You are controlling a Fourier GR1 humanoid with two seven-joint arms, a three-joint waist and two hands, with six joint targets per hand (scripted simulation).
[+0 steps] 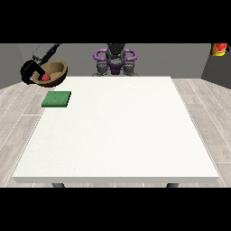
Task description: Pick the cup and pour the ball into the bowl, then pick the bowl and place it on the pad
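Fingers of the black hand [30,71] at the view's left, in the upper left of the frame, curl round the near rim of a brown wooden bowl [55,71] and hold it in the air, beyond the far left corner of the white surface [117,131]. Inside the bowl, close to the hand, lies a small red ball [45,77], so the pouring part of the task looks done. Just below the bowl in the frame, on the surface near its upper left corner, lies a flat green pad [57,99], with nothing on it. The bowl hangs apart from the pad, off to its upper left, and appears slightly tilted towards the camera. A yellow and red cup can be seen at the upper right edge of the frame, and the other hand, which would show at the view's right, is out of sight. The robot's grey and purple body [115,59] stands small at the top centre, behind the surface. The step in hand seems to be carrying the bowl to the pad. To do it well, the bowl should be kept level so the ball stays inside, brought squarely over the green square, lowered until its base rests flat, and only then released.
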